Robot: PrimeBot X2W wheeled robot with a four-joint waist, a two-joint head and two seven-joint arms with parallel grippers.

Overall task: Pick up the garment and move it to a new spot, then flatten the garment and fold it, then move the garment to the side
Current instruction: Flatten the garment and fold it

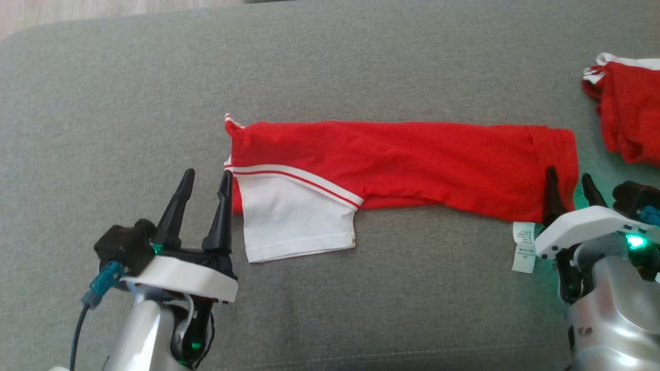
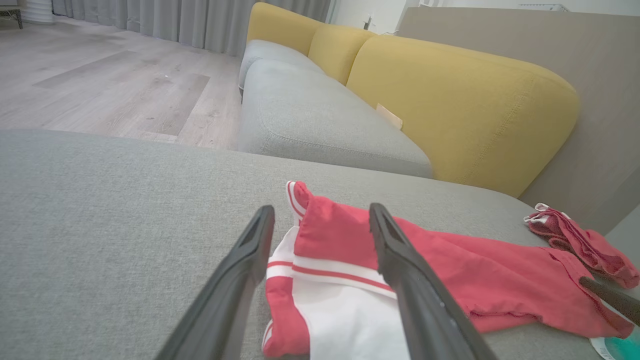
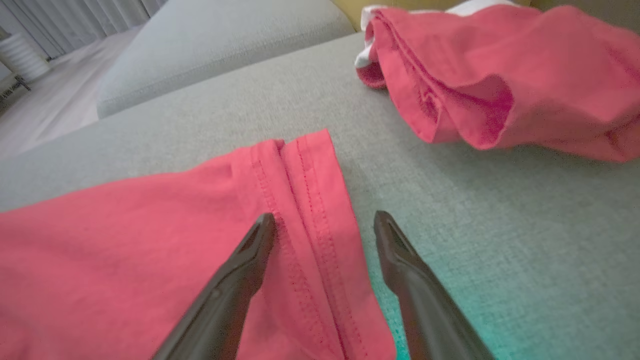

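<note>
1. Left tool [image 1: 208, 175]: jaws wide, holding nothing. It stands at the garment's [image 1: 412, 159] left end. In the left wrist view one finger sits at the cloth's outer edge and the other over the red cloth.
2. Right tool [image 1: 568, 174]: jaws wide, holding nothing. It stands at the garment's right end and straddles the stitched hem, one finger over the hem and the other over the bare grey cushion [image 1: 361, 62]. Whether either finger touches cannot be told.
3. Garment: it lies flat on the grey cushion as a long red strip, its long axis running crosswise in front of the robot from one tool to the other. A white sleeve panel [image 1: 294, 221] juts from its near edge by the left end. A care label [image 1: 524, 247] hangs out at the near corner of the right end.
4. Governing relation: each arm is at its own end and neither is clearly nearer. In my judgement, the coming move is a grasp at the right end only, with the right tool closing forward onto the cloth edge just ahead.
5. Second red garment [image 1: 629, 118]: bunched, lying apart from the garment, beyond its right end.
6. Beyond the garment's far side: a yellow backrest [image 2: 465, 100] and wooden floor [image 2: 100, 85].
</note>
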